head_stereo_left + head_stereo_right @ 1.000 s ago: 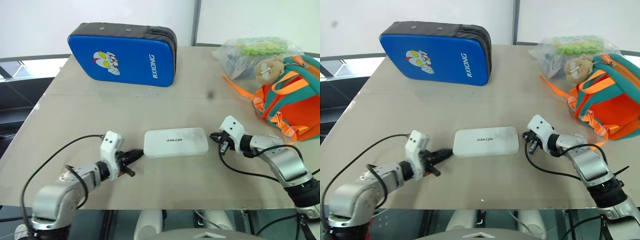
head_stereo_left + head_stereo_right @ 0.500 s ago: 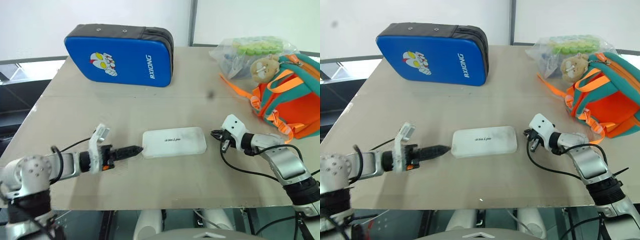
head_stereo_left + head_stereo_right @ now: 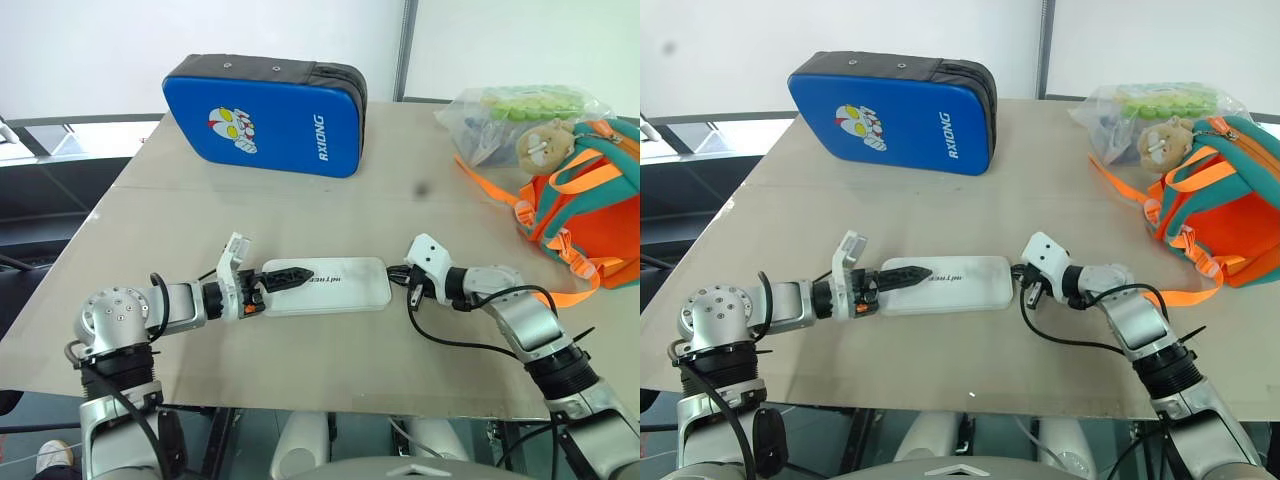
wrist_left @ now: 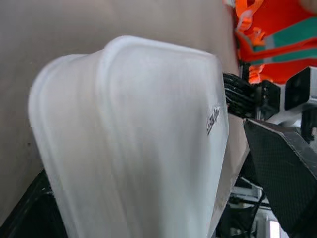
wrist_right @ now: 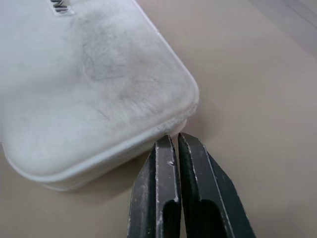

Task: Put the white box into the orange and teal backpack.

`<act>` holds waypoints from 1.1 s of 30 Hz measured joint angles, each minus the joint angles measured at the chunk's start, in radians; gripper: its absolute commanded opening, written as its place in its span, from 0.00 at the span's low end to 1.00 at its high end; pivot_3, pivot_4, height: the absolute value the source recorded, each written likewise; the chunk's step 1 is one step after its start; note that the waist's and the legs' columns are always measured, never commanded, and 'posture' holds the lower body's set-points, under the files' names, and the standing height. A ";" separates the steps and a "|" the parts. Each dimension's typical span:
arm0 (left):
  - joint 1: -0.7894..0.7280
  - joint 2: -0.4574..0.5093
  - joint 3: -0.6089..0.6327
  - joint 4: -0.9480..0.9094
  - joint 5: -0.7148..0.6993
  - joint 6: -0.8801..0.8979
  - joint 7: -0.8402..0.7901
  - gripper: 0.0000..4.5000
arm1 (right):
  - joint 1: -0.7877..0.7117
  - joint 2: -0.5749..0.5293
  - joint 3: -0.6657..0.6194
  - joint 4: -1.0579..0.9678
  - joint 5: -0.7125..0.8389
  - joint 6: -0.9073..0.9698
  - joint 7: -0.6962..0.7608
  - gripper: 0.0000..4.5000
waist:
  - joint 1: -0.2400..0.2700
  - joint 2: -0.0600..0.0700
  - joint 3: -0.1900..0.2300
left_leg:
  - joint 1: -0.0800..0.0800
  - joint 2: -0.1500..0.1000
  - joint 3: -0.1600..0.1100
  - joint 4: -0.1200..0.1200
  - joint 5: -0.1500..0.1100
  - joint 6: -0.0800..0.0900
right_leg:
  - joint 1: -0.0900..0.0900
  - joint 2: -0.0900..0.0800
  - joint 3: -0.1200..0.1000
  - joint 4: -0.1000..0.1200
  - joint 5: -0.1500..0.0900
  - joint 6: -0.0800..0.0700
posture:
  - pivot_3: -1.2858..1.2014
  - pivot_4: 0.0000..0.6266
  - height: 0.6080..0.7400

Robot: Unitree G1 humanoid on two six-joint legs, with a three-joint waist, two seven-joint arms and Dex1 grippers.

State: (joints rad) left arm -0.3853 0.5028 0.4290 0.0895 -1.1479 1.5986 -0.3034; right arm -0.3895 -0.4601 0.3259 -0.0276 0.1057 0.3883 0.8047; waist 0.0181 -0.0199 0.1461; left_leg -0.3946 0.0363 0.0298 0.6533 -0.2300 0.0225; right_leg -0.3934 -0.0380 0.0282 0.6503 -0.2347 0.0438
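Observation:
The white box (image 3: 335, 285) lies flat near the table's front edge, its black lettering facing up. My left gripper (image 3: 293, 279) is open around the box's left end, with one black finger (image 3: 288, 274) lying over the lid. In the left wrist view the box (image 4: 138, 139) sits between the two fingers. My right gripper (image 3: 398, 284) is shut, and its tips (image 5: 176, 144) rest against the box's right end. The orange and teal backpack (image 3: 592, 215) stands at the table's right edge with a tan plush toy (image 3: 543, 144) on it, well apart from both grippers.
A large blue cartoon-printed case (image 3: 265, 115) stands at the back of the table. A clear plastic bag (image 3: 505, 108) with green contents lies behind the backpack. Orange straps (image 3: 495, 192) trail from the backpack onto the table (image 3: 180, 215).
My left gripper has opened, rolled and slid over the box's left end. My right gripper, still shut, has moved left up against the box's right end. The camera has shifted too.

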 measured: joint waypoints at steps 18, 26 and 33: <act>0.071 -0.121 0.025 -0.172 -0.045 -0.134 -0.030 0.22 | 0.172 -0.003 -0.575 -0.341 0.235 0.236 -0.265 0.63 | -0.004 -0.002 0.002 | -0.009 0.000 -0.005 -0.003 0.000 0.000 | -0.003 -0.009 -0.007 -0.008 0.000 0.000 | 0.52 0.24 1.00; 0.071 -0.165 -0.054 -0.324 0.103 -0.467 -0.051 0.22 | 0.203 -0.008 -0.794 -0.465 0.270 0.412 -0.487 0.83 | -0.010 -0.001 0.003 | -0.022 0.000 -0.001 -0.004 0.000 0.000 | -0.017 0.001 -0.002 -0.008 0.001 0.000 | 0.52 0.24 1.00; 0.047 -0.153 -0.122 -0.382 0.155 -0.595 -0.094 0.22 | 0.145 0.049 -0.827 -0.502 0.406 0.612 -0.575 0.83 | -0.005 -0.001 0.004 | -0.023 0.001 0.002 -0.004 0.000 0.000 | -0.017 0.003 -0.001 -0.008 0.001 0.000 | 0.52 0.24 1.00</act>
State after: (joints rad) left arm -0.3382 0.3502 0.3070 -0.2922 -0.9924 1.0038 -0.3976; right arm -0.2449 -0.4112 -0.5012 -0.5291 0.5120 1.0003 0.2293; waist 0.0130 -0.0208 0.1498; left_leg -0.4173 0.0370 0.0316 0.6492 -0.2301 0.0227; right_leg -0.4108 -0.0350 0.0275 0.6424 -0.2341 0.0439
